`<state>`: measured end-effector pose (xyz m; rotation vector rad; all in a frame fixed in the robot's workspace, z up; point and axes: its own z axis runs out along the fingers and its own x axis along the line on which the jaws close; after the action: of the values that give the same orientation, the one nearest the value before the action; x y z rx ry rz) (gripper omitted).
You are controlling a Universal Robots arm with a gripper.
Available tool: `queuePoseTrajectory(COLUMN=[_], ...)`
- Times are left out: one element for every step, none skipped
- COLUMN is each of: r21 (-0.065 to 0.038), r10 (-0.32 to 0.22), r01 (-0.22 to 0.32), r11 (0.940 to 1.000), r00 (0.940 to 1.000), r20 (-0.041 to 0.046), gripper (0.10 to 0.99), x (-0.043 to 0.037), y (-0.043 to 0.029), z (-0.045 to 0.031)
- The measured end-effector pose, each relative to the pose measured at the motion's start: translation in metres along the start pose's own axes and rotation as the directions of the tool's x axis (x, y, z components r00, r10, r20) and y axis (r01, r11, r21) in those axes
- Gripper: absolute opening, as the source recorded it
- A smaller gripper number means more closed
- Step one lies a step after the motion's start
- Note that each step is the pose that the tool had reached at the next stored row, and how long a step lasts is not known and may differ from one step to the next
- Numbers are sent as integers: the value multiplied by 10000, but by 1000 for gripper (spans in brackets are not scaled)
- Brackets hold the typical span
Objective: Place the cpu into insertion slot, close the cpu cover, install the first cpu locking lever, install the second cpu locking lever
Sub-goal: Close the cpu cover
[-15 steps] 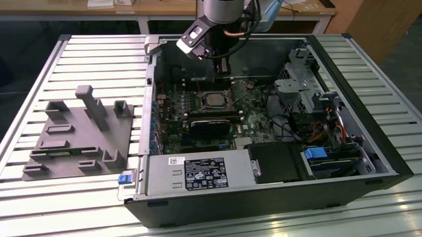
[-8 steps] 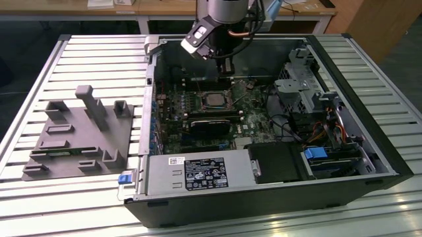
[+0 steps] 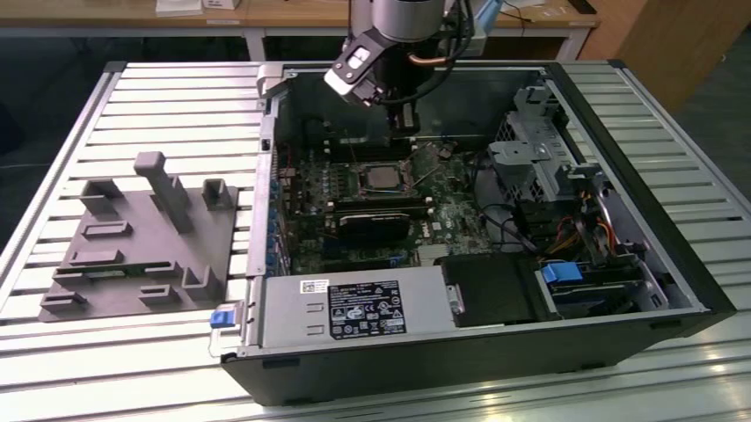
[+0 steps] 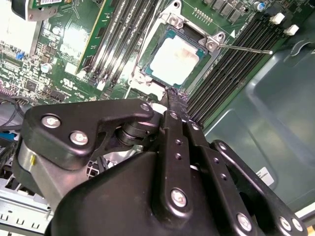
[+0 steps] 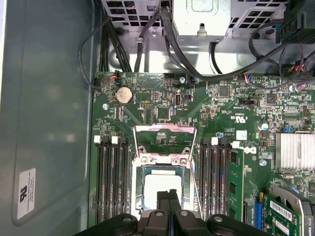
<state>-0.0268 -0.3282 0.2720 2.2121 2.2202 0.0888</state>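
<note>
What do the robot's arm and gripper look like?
The arm is a silvery-grey cylinder with a pale boxy module at its wrist. The gripper is matte black: flat linked bars fastened with silver screws, tapering to two narrow fingers.

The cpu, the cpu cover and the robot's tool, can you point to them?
cpu (image 4: 174,61), second wrist view, middle of its pale metal face.
cpu cover (image 5: 165,128), first wrist view, frame bar farthest from the cpu.
tool (image 5: 169,194), first wrist view, midway between its fingertips.
</note>
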Motion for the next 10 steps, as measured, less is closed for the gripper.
queuePoseTrajectory(r21=[0,0,0,0,0,0,0,0,0,0], r10=[0,0,0,0,0,0,1,0,1,0], r01=[0,0,0,0,0,0,-1,0,-1,0], r11=[10000,10000,10000,10000,10000,10000,10000,10000,10000,10000], r00=[10000,10000,10000,10000,10000,10000,10000,10000,10000,10000], r20=[-1,0,0,0,0,0,-1,-1,-1,-1], gripper=[106,106,106,106,106,106,106,106,106,106], x=[0,0,0,0,0,0,0,0,0,0], y=[2,4,6,8,10,12,14,16,18,20], z=[0,0,0,0,1,1,1,1,1,1])
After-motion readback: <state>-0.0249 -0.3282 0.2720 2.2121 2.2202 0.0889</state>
